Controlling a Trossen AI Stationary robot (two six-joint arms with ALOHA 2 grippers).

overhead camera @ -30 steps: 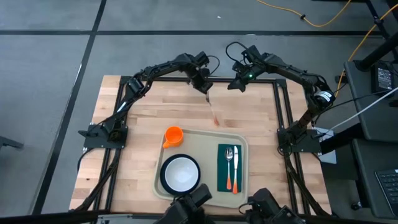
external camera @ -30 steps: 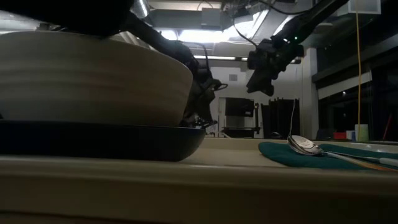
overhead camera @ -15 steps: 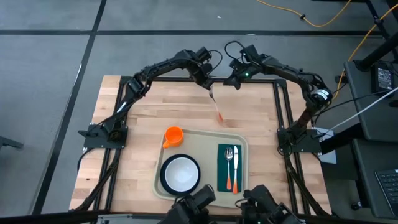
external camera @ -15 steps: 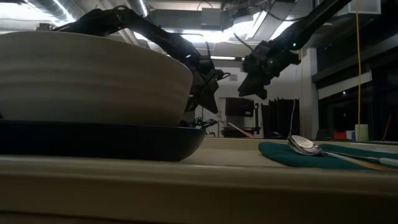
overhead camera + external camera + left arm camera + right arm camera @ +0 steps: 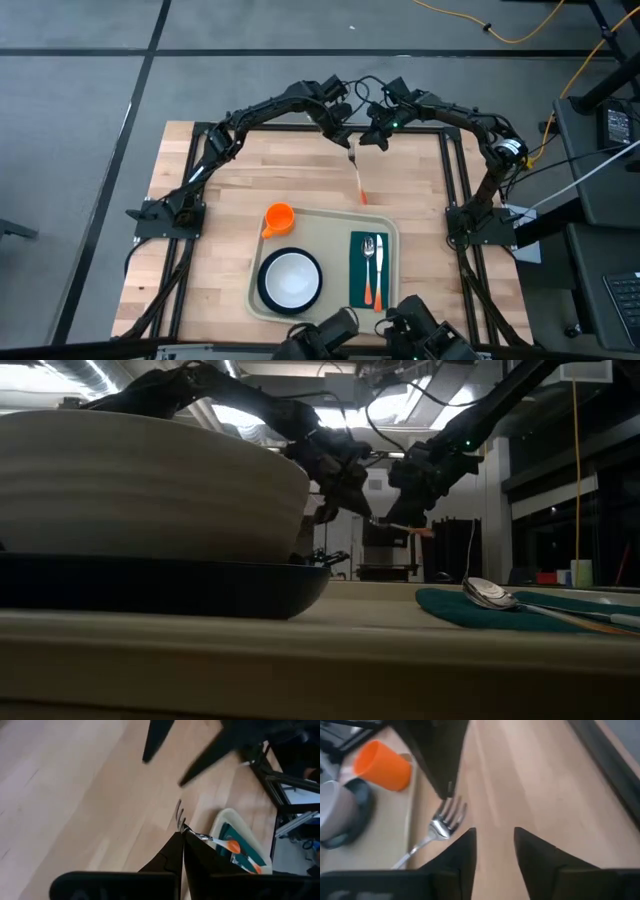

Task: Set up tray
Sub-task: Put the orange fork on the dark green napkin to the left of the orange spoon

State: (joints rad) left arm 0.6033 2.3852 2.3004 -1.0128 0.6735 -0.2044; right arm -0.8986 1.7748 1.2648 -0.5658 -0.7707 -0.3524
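Observation:
A fork point(image 5: 358, 178) with a metal head and an orange handle hangs over the bare wood, beyond the far rim of the beige tray point(image 5: 330, 225). My left gripper point(image 5: 347, 140) is shut on it. My right gripper point(image 5: 368, 138) hovers close on the fork's right, open; in its wrist view the tines point(image 5: 451, 812) lie beside its fingers, not between them. On the tray sit an orange cup point(image 5: 278, 218), a white bowl on a dark plate point(image 5: 291, 280), and a green napkin point(image 5: 368, 270) carrying a spoon and an orange-handled utensil. My left gripper pinches the fork by its tines point(image 5: 178, 812), between both fingers, which lie across it and come slanting down from above. The fork is lifted clear of the table, with its orange handle point(image 5: 362, 196) sloping toward the tray.
Black frame rails point(image 5: 445, 160) run along the table's far and side edges. Bare wood point(image 5: 250, 175) lies between the arms and the tray. A strip of tray point(image 5: 335, 260) between the plate and the napkin is bare.
My left gripper has risen and moved toward the table's right with the fork, whose handle end has come up off the wood and now hangs clear. My right gripper has moved only a little; the left gripper has come closer to it.

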